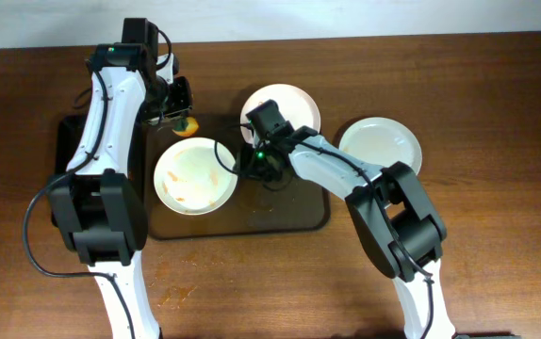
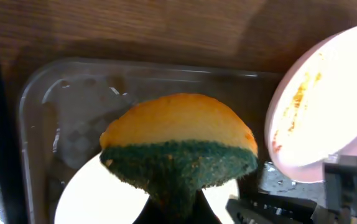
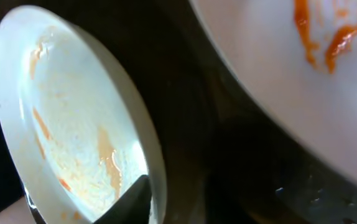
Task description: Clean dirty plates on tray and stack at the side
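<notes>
One streaked plate (image 1: 195,176) lies left on the tray (image 1: 289,215). Left hand (image 1: 182,117), clamped on the sponge (image 2: 178,143), hovers just far of it. Right hand (image 1: 254,160) sits at its right rim — I cannot tell whether it grips. If that hold is loose, scrubbing could skid the plate.

The tray (image 1: 289,215) has bare floor only in its front right part, where a hand could come down from the front edge. Its left half is filled by the left plate (image 1: 193,177), and the back plate (image 1: 285,102) sits at the far rim. The right gripper (image 1: 254,162) stands just beside the left plate's right rim, blocking the gap between the two plates, and the right arm (image 1: 346,174) crosses the back right corner. The left gripper (image 1: 181,111), clamped on the sponge (image 1: 187,123), hangs over the back left corner. The left arm (image 1: 106,122) covers the black tray (image 1: 65,141). The third plate (image 1: 380,144) lies on the table (image 1: 270,282) right of the tray. The wood in front, between the arms, is free.
</notes>
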Robot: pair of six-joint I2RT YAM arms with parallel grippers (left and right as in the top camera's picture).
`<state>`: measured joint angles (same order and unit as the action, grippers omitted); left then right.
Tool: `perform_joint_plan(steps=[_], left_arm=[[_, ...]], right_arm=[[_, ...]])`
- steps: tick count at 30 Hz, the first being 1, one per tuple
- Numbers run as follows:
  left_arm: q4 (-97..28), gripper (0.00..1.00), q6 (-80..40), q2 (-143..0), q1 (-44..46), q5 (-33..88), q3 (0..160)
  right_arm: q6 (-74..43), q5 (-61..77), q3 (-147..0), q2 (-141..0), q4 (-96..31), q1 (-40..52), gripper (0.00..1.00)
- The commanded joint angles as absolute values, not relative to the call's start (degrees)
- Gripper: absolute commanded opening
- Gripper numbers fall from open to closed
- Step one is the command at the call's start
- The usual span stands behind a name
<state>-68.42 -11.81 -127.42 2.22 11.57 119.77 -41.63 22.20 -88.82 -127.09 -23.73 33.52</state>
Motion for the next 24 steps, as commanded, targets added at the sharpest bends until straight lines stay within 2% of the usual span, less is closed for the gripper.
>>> perform_joint_plan(steps=[1,6,9,11,14,16,20,24], left_arm=[[-68.6,0.00,-11.9,-127.4,2.1,7.4,120.7],[-66.4,0.00,-11.9,-127.6,2.1,7.3,120.7],[-66.1,0.00,-11.9,-127.6,2.1,4.5,120.7],[-65.6,0.00,-11.9,-127.7,2.1,4.4,120.7],[-64.9,0.00,-11.9,-127.7,2.1,4.4,120.7],[-65.0,0.00,-11.9,-127.7,2.1,4.4,120.7],[-65.3,0.00,-11.9,-127.7,2.1,0.9,120.6],[-65.1,0.02,-11.9,-127.7,2.1,0.0,120.5]], right_arm=[[-43.6,19.7,-88.8,-128.1,-23.6,34.5,0.26],[-43.6,18.8,-88.8,-128.7,-22.3,35.2,0.25],[-43.6,18.7,-88.8,-129.1,-22.0,35.6,0.16],[-43.6,18.8,-88.8,-129.1,-22.5,35.6,0.04],[-43.3,19.5,-91.0,-128.6,-27.7,35.5,0.04],[-38.8,18.7,-94.7,-127.5,-33.8,35.5,0.04],[-33.7,6.4,-101.6,-123.0,-47.4,35.7,0.04],[-30.4,-3.3,-102.1,-117.1,-54.0,36.0,0.04]])
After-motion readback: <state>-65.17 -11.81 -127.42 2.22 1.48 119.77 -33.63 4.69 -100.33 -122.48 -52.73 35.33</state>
